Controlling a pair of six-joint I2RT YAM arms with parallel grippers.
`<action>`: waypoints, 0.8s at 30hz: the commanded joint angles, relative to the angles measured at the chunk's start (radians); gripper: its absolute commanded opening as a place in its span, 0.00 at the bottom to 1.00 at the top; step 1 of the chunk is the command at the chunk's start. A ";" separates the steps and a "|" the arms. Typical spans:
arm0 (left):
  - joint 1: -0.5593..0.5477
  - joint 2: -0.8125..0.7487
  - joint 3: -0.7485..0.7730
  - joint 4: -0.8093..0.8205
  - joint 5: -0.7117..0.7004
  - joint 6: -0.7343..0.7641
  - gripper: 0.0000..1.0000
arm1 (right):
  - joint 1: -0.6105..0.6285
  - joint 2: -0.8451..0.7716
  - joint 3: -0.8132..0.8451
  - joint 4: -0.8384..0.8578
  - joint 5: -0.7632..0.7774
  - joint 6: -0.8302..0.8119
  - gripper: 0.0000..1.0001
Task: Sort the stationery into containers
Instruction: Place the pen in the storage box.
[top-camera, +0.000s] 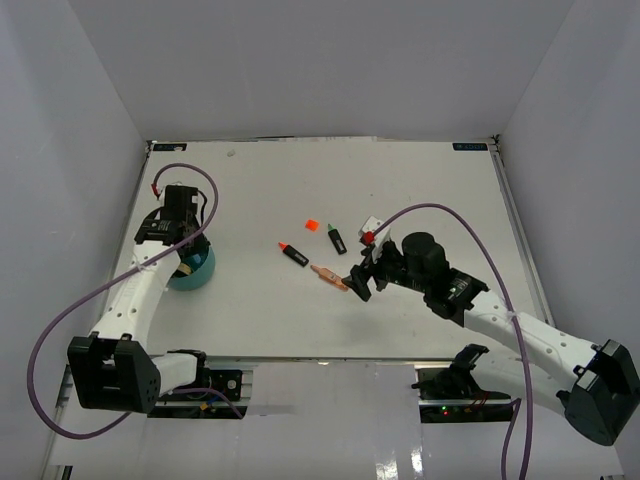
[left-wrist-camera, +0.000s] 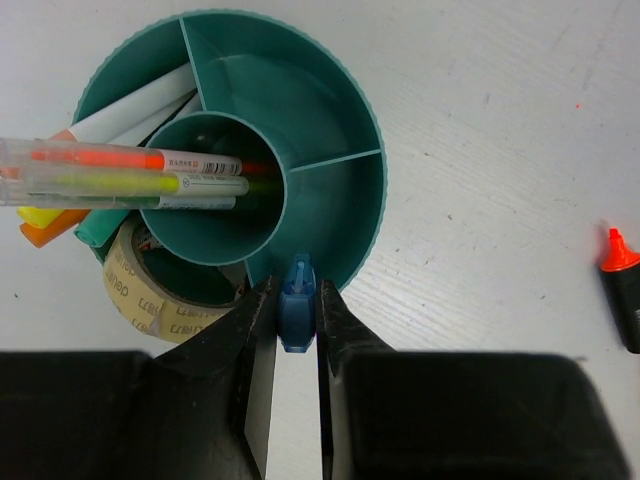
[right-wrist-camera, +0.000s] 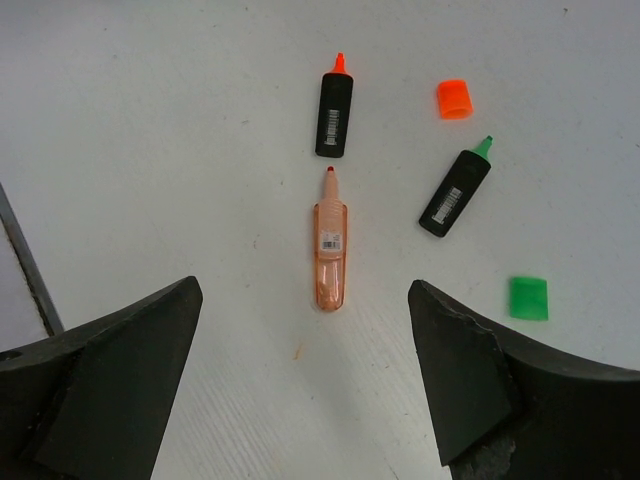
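Note:
The round teal tub (left-wrist-camera: 360, 190) with inner dividers holds several pens in its centre cup and shows at the left of the top view (top-camera: 203, 272). My left gripper (left-wrist-camera: 298, 312) is shut on a small blue pen (left-wrist-camera: 298, 300), end-on at the tub's near rim; from above the gripper (top-camera: 186, 256) is over the tub. My right gripper (right-wrist-camera: 305, 288) is open and empty, just short of a translucent orange marker (right-wrist-camera: 331, 250). Beyond lie a black marker with an orange tip (right-wrist-camera: 335, 112), a black marker with a green tip (right-wrist-camera: 456, 190), an orange cap (right-wrist-camera: 453, 98) and a green square cap (right-wrist-camera: 528, 298).
A roll of tan tape (left-wrist-camera: 150, 292) sits in the tub. White and orange markers (left-wrist-camera: 130, 110) fill the tub's left compartment. A small white and red part sits on my right gripper. The table's raised edge (top-camera: 515, 230) runs along the right.

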 joint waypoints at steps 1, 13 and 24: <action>0.009 -0.037 -0.025 0.024 -0.009 -0.009 0.20 | 0.006 0.019 0.001 0.052 -0.011 0.015 0.90; 0.011 -0.062 -0.034 0.027 -0.007 -0.009 0.45 | 0.006 0.139 0.041 0.031 0.003 0.031 0.91; 0.012 -0.091 0.026 0.012 0.096 -0.010 0.63 | 0.006 0.225 0.066 0.034 0.028 0.038 0.97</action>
